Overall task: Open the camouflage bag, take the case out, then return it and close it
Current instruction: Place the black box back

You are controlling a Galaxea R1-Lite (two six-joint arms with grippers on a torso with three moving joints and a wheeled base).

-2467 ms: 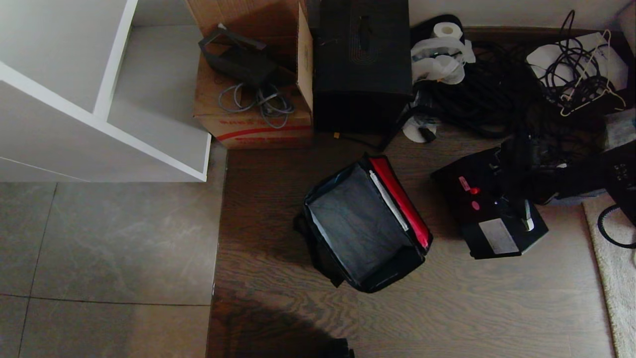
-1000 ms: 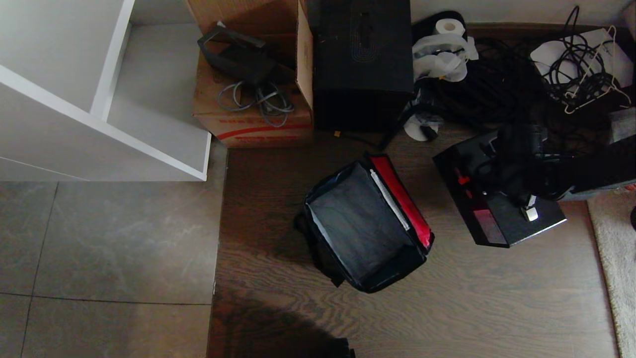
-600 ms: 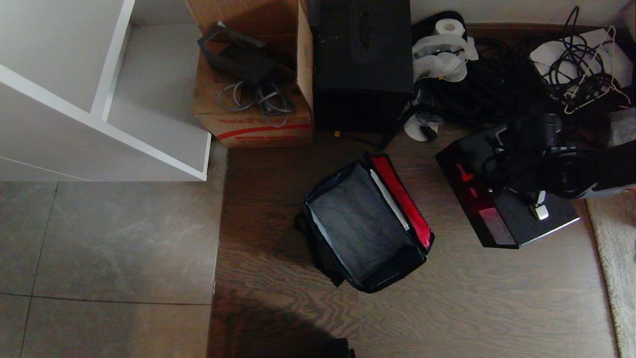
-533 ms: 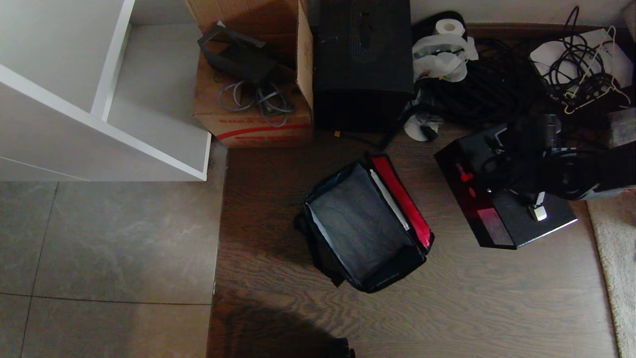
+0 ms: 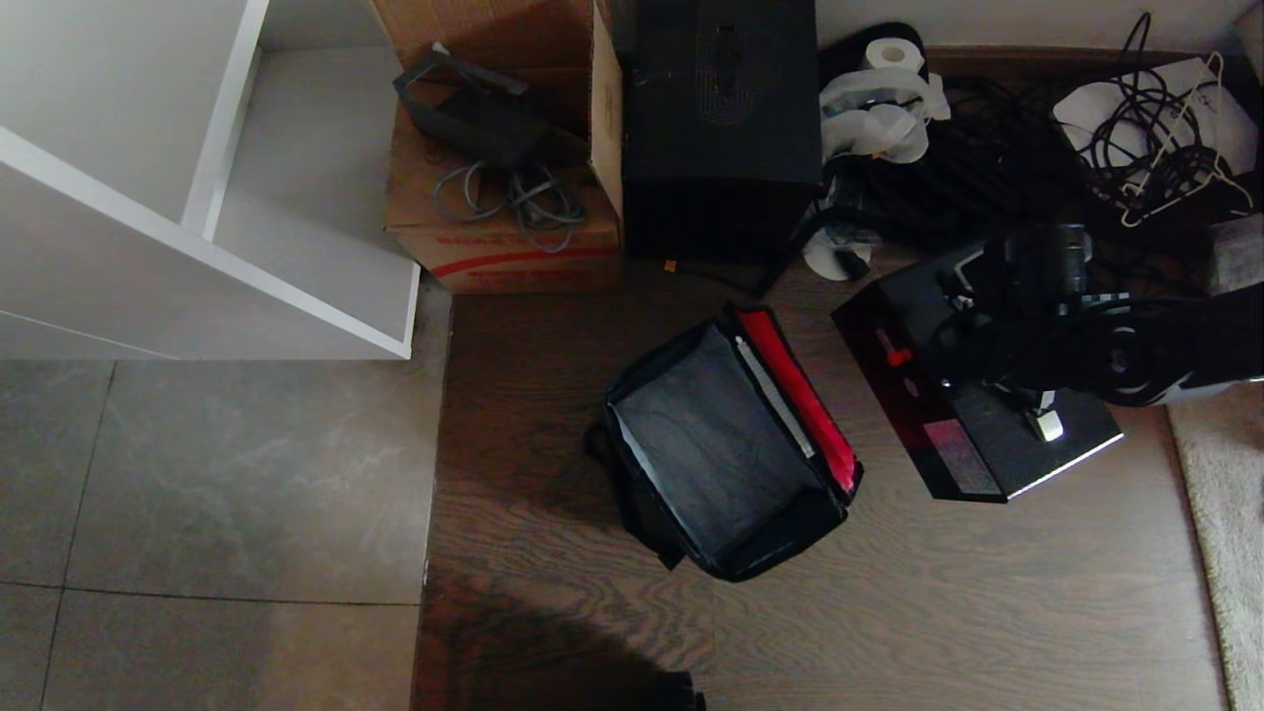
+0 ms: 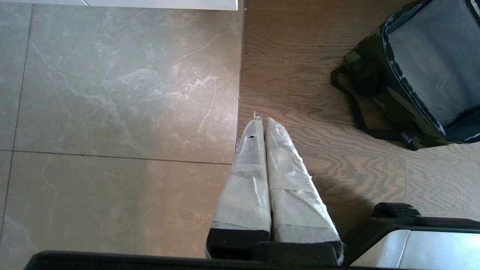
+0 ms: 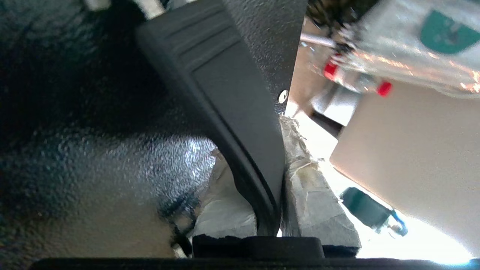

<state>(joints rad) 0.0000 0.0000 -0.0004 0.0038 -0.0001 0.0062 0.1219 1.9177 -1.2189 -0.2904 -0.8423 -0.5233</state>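
While the right gripper point(image 5: 1027, 390) stays clamped on the case point(image 5: 973, 395) handle, the case hangs tilted at 3 o'clock of the open camouflage bag point(image 5: 726, 444). Risk: swinging, catching the rim. Left gripper point(image 6: 262, 150) together, parked.

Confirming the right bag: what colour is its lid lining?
Red, on the camouflage bag, clearest in the head view.

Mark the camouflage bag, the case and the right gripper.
camouflage bag point(image 5: 716, 464): head view, black interior floor.
case point(image 5: 987, 449): head view, top face near its front corner.
right gripper point(image 7: 270, 180): right wrist view, between fingers clamping the handle.
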